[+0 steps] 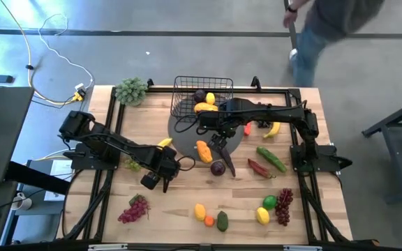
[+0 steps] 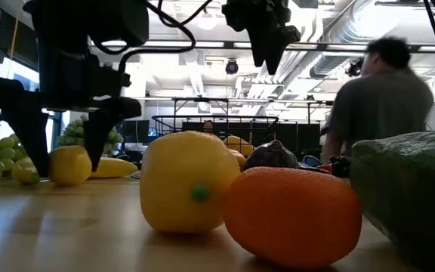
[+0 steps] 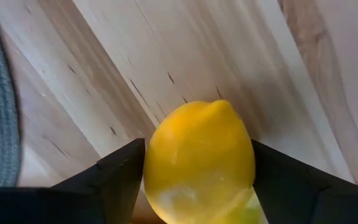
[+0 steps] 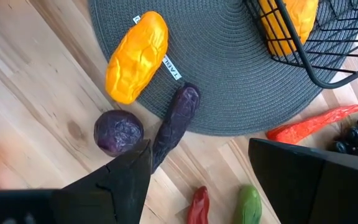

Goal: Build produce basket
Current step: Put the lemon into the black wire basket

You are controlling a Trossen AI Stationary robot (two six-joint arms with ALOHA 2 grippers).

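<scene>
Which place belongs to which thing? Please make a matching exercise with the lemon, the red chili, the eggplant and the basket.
Things: 1 lemon; 2 red chili; 3 eggplant; 4 basket.
Places: a, half on the mat, half on wood; b, between the jaws of the left gripper; c, with fruit inside it; d, on bare wood beside the mat.
Pairs: 1-b, 2-d, 3-a, 4-c.
</scene>
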